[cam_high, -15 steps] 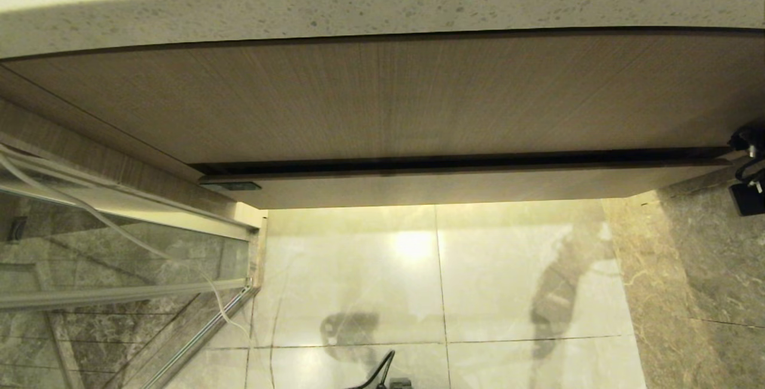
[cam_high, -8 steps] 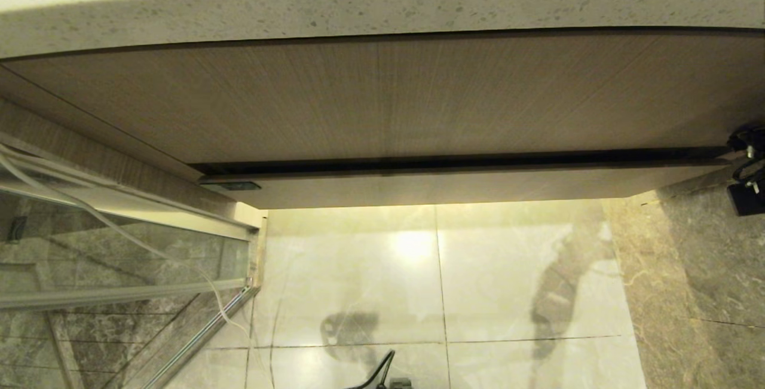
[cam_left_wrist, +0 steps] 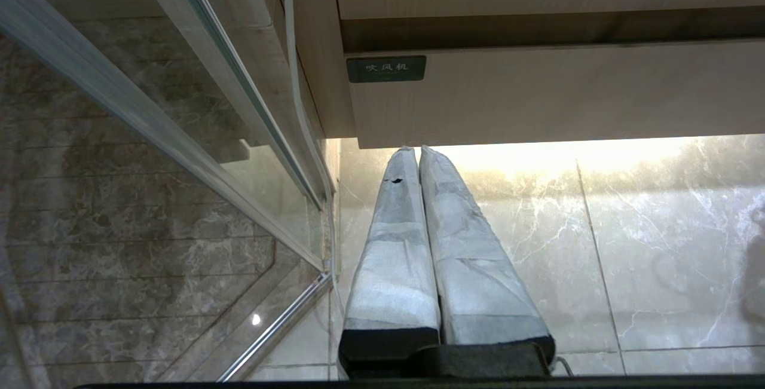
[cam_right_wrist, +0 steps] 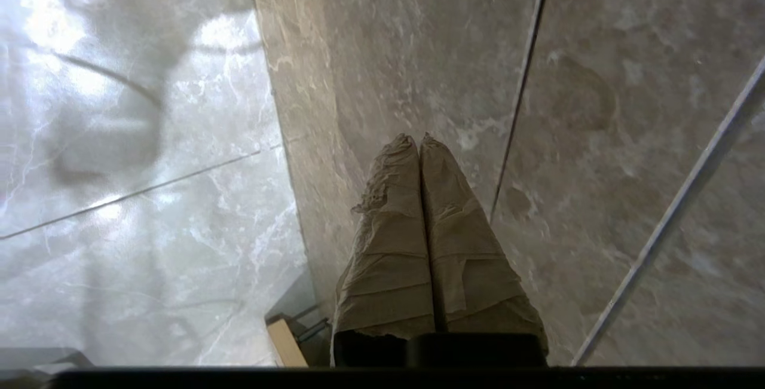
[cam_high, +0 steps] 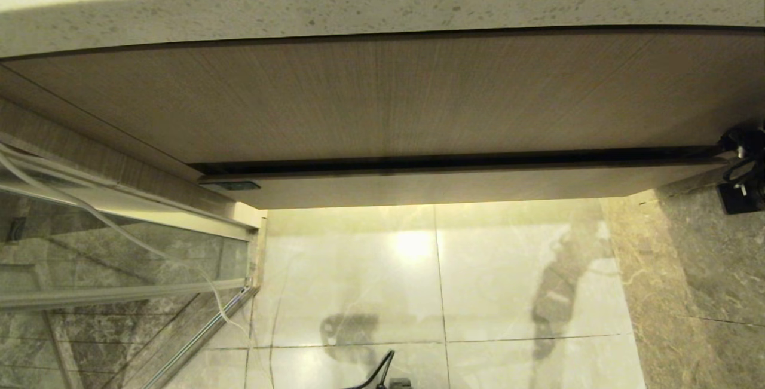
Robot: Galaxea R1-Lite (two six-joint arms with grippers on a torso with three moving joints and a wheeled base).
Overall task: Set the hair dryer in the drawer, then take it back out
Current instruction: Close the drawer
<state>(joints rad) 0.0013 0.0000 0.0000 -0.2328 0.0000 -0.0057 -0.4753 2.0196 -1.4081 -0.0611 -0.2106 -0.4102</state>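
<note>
The hair dryer is out of view. The drawer [cam_high: 448, 189] shows only its narrow light-brown front under a taller wood-grain panel [cam_high: 388, 102], with a dark slit between them; its inside is hidden. A small green label [cam_left_wrist: 386, 69] sits at the front's left end. My left gripper [cam_left_wrist: 412, 150] hangs shut and empty just below that left end, over the pale floor. My right gripper [cam_right_wrist: 418, 138] is shut and empty too, pointing down along the dark marble wall to the right of the drawer. Part of the right arm [cam_high: 741, 174] shows at the drawer's right end.
A speckled stone countertop [cam_high: 382, 9] overhangs the cabinet. A glass door with a metal frame [cam_high: 119, 257] stands close on the left, with a white cord [cam_high: 89, 210] running along it. Glossy pale floor tiles [cam_high: 442, 281] lie below, and darker marble [cam_high: 705, 269] to the right.
The right arm at the drawer's right end has shifted slightly to the left. The drawer front has not moved.
</note>
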